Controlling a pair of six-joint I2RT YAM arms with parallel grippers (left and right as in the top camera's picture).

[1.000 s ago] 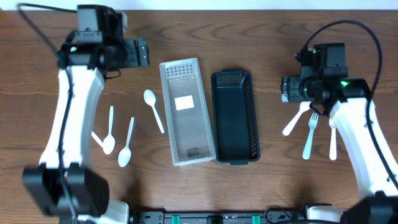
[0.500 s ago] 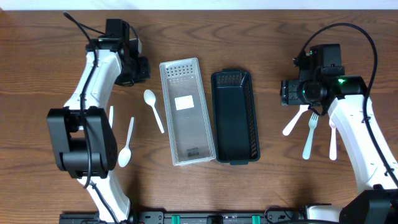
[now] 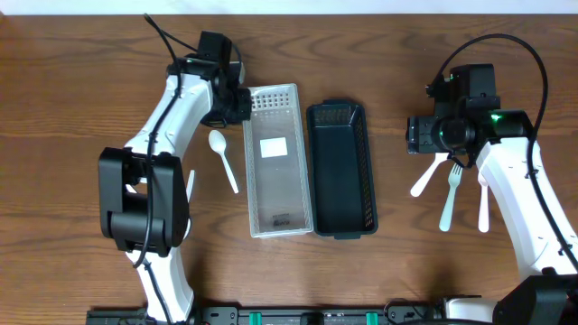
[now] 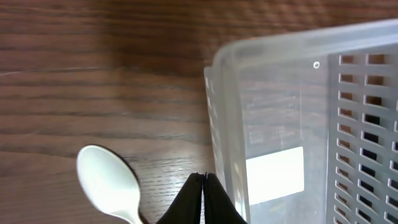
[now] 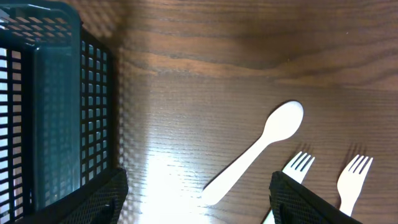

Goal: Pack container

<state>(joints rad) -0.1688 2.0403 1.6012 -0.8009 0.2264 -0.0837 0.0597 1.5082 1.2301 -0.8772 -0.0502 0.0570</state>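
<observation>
Left wrist: left end effector [image 4: 203, 194] pressed together; clear container [image 4: 273, 118] rim just beside.

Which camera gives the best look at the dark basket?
The overhead view: the dark basket lies there whole, beside the clear tray. The right wrist view catches only part of the dark basket, at the picture's left edge. The left wrist view does not show it.

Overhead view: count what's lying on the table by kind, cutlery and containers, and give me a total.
Spoons: 2
Forks: 2
Containers: 2, a clear container and a dark container
White pieces showing beside the left arm, kind hidden: 2
Total: 8
</observation>
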